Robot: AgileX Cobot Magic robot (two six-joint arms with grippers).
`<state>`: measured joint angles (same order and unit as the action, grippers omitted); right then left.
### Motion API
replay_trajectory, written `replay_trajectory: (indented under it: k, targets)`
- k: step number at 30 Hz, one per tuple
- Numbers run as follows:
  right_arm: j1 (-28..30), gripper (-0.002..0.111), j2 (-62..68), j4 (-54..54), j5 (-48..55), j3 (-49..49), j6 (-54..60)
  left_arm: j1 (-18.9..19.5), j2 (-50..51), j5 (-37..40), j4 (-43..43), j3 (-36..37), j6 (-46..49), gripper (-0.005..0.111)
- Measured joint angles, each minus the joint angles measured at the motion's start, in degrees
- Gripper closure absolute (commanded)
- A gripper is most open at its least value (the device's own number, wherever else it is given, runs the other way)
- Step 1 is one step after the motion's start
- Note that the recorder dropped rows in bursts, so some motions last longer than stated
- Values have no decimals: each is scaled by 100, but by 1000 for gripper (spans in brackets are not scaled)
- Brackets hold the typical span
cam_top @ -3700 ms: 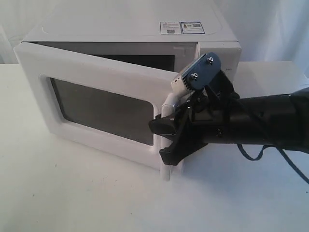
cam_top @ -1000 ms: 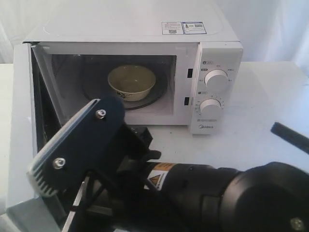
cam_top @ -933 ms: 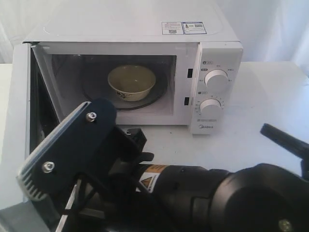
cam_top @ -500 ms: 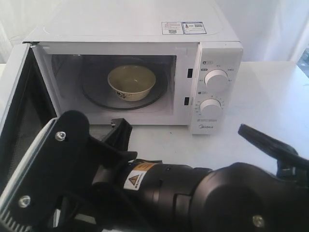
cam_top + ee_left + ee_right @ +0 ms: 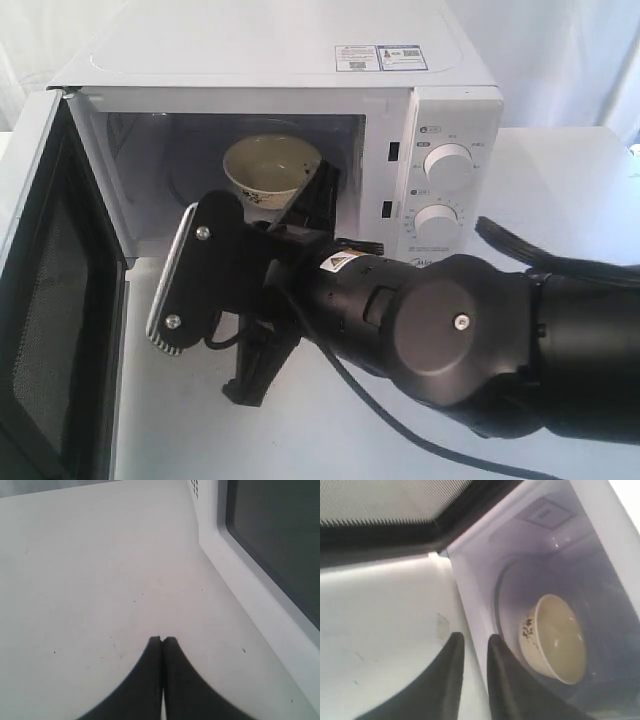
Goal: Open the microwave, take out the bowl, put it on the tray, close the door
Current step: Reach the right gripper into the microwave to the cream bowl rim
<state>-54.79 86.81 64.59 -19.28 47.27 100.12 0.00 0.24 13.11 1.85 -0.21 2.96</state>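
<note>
The door [image 5: 60,300] stands open at the microwave's [image 5: 270,50] nine o'clock. The bowl [image 5: 265,165] sits inside, twelve o'clock from the right claw [image 5: 472,642], which is slightly parted and empty. The left claw [image 5: 162,640] is pinched closed.

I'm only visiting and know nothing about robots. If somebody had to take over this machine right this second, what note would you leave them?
Left gripper: shut, empty, over the table beside the open door.
Right gripper: fingers a narrow gap apart, holding nothing, at the mouth of the microwave, pointed toward the bowl.
Bowl: upright on the turntable inside, not touched.
Tray: not in any view.
Done: door swung wide open.
Left to do: grasp the bowl, lift it out, set it on the tray, close the door.
</note>
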Motion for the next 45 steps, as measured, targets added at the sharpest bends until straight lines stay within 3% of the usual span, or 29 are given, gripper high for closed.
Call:
replay_trajectory:
  k: [5,9,24,45]
  targets:
    - [40,69,342,266,-367,11,1662,0,0,0,0,0,0,107]
    - [122,51,727,286,-522,209,2073,0,0,0,0,0,0,107]
    - [1068,51,1697,249,-196,1382,1551,0,0,0,0,0,0,107]
    - [1543,51,2877,145,-233,2394,1491,0,0,0,0,0,0,107]
